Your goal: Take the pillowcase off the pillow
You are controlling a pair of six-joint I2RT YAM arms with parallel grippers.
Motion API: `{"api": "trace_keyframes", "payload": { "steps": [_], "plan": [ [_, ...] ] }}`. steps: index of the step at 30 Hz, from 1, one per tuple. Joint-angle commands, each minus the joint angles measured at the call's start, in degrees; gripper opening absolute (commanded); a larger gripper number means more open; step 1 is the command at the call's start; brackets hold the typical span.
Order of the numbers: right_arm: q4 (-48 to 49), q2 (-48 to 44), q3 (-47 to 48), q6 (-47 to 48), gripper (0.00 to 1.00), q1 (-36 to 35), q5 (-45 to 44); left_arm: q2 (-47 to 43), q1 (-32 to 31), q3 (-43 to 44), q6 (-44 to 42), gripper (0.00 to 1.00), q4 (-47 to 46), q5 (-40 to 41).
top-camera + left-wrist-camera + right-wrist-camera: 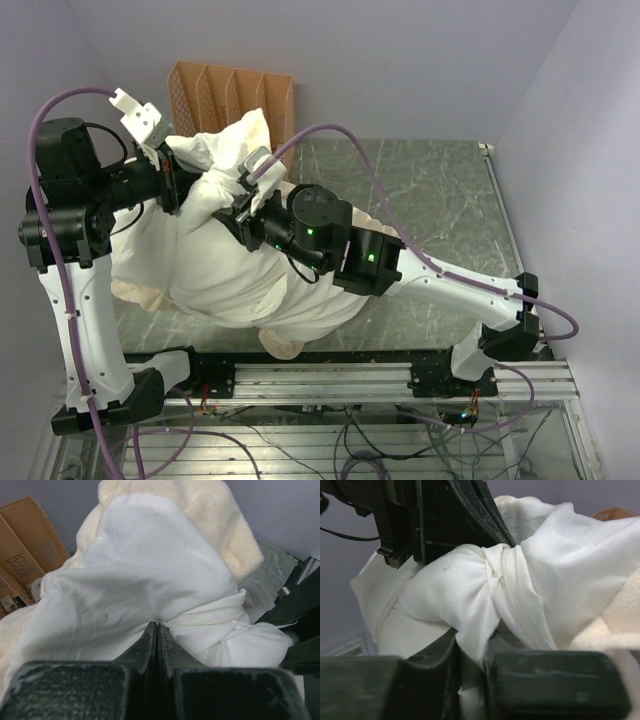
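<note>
Grip: left claw (157,629) and right claw (470,652) each clamped on bunched pillow (140,565) cloth, likely to hoist it clear of pillowcase (220,525)

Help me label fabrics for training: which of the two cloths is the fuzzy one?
The cream pillowcase, bunched behind: its surface has a plush nap. The white pillow in front is smooth woven cloth with a zipper seam.

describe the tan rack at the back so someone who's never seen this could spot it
Start from the green marbled table and go to its far edge, by the back wall, just behind the white pillow. There stands the tan rack, its upright dividers forming open slots. It is the only rigid, orange-tan thing there; what lies beside it is soft white or cream cloth.
</note>
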State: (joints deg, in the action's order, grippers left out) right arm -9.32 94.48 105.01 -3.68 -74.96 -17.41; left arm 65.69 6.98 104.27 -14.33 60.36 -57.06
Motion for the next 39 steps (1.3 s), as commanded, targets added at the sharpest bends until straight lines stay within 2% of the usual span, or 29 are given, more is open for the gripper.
{"api": "trace_keyframes", "payload": {
  "steps": [1,4,10,13,16,19,23,26,31,35,37,39],
  "plan": [
    [7.9,-3.5,-5.9,-0.5,0.0,0.2,6.3,-0.8,-0.9,1.5,3.9,0.07,5.3,-9.5],
    [12.8,-7.7,-11.0,-1.5,0.0,-0.2,11.0,-1.5,-0.9,0.0,5.2,0.07,1.6,-8.2],
    [16.0,-10.4,-17.4,-3.9,0.0,-4.4,19.4,-8.7,-0.8,-10.1,18.9,0.07,-25.2,1.0],
    [17.1,-9.0,-18.4,-4.1,0.0,-7.6,22.8,-10.3,-0.9,-12.7,22.8,0.07,-33.7,4.1],
    [15.1,-5.5,-16.2,-3.1,0.0,-10.8,25.0,-9.2,-0.9,-11.5,24.5,0.08,-34.3,4.0],
    [13.3,-2.5,-14.2,-2.5,0.0,-12.6,26.7,-8.3,-0.9,-10.4,23.5,0.12,-31.7,2.7],
    [13.2,-2.0,-14.1,-2.5,0.0,-13.0,28.3,-8.7,-0.9,-10.7,21.3,0.19,-28.3,0.3],
    [12.7,-2.7,-14.4,-2.2,0.0,-13.1,29.4,-8.4,-0.9,-10.9,18.6,0.19,-25.1,0.8],
    [17.0,-10.5,-21.8,-1.5,0.0,-13.5,22.4,-8.7,-0.9,-11.9,9.5,0.07,-20.7,11.5],
    [23.1,-18.5,-29.6,0.3,0.0,-12.7,4.3,-9.2,-0.9,-12.6,7.5,0.08,-20.5,17.7],
    [24.4,-20.5,-31.4,0.5,0.0,-9.3,-4.0,-9.7,-0.9,-12.1,8.7,0.23,-23.2,21.9],
    [24.0,-22.0,-31.6,0.2,0.0,-5.0,-7.2,-10.3,-0.9,-10.4,8.8,0.48,-25.7,25.5]
  ]
}}
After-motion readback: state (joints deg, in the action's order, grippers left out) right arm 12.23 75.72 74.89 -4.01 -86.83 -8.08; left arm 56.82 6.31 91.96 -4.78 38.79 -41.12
